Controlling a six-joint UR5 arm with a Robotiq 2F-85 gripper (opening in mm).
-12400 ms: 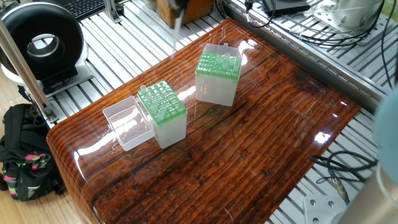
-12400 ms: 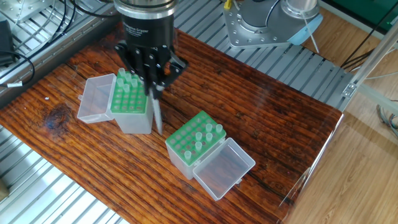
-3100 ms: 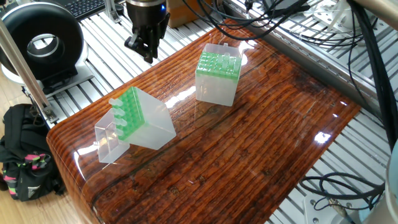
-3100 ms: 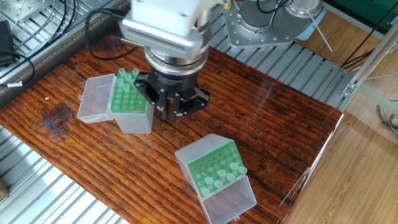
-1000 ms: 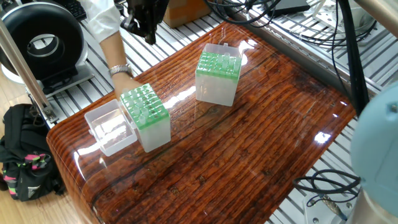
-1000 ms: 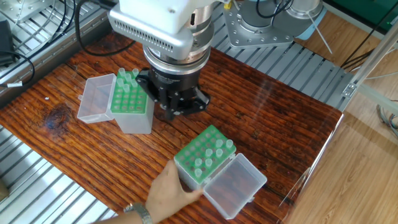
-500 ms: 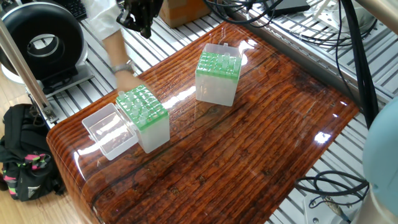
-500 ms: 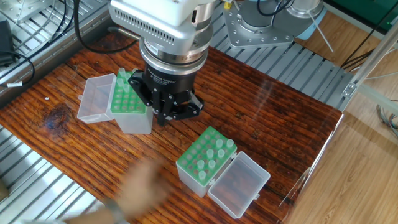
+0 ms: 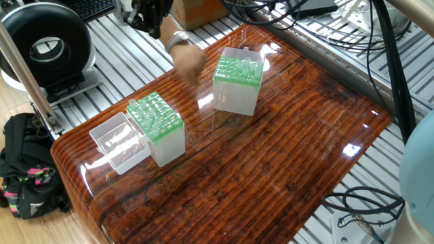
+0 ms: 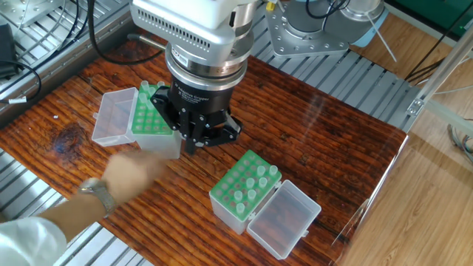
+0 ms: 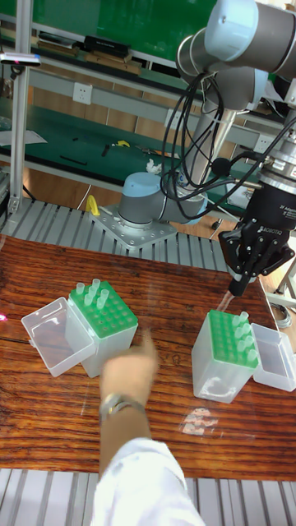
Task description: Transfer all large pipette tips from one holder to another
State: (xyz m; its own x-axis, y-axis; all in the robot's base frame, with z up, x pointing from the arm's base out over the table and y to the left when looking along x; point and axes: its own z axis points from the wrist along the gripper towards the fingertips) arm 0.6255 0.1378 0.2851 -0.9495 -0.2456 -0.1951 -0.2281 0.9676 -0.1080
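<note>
On a wooden tabletop (image 10: 310,111), a person's hand (image 10: 129,177) reaches in from the far side, blurred. Two green holders (image 10: 240,188) stand well apart, each carrying pipette tips (image 10: 260,171). The gripper (image 10: 198,142) hangs between them; whether it grips anything is unclear.

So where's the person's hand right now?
In the other fixed view the hand reaches in from the lower left over the wooden table, blurred, just in front of the holder that sits under the gripper.
</note>
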